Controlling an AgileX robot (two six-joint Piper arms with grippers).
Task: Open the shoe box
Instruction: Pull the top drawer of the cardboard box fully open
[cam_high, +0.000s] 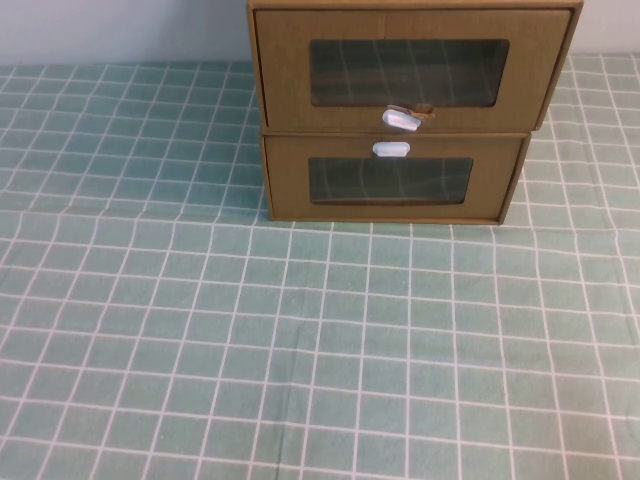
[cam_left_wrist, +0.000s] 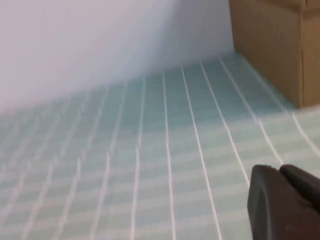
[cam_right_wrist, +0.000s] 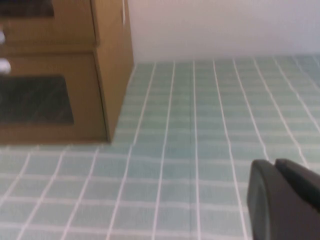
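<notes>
The shoe box (cam_high: 400, 110) is being shown closed at the back of the table, in the middle.
Two brown drawers are being seen stacked, the upper drawer (cam_high: 410, 70) on the lower drawer (cam_high: 390, 180), each with a dark window and a small white handle (cam_high: 391, 149). The left gripper (cam_left_wrist: 280, 175) is being held low over the green checked cloth (cam_high: 300, 340), near the box's left side; whether it is open cannot be told. The right gripper (cam_right_wrist: 275, 167) is being held low by the box's right front corner, jaws pressed together, nothing in them.

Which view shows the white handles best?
High view: both white handles face the camera on the shoe box fronts. Right wrist view clips them at its edge; left wrist shows only a side wall. The left gripper and right gripper hover over cloth.
</notes>
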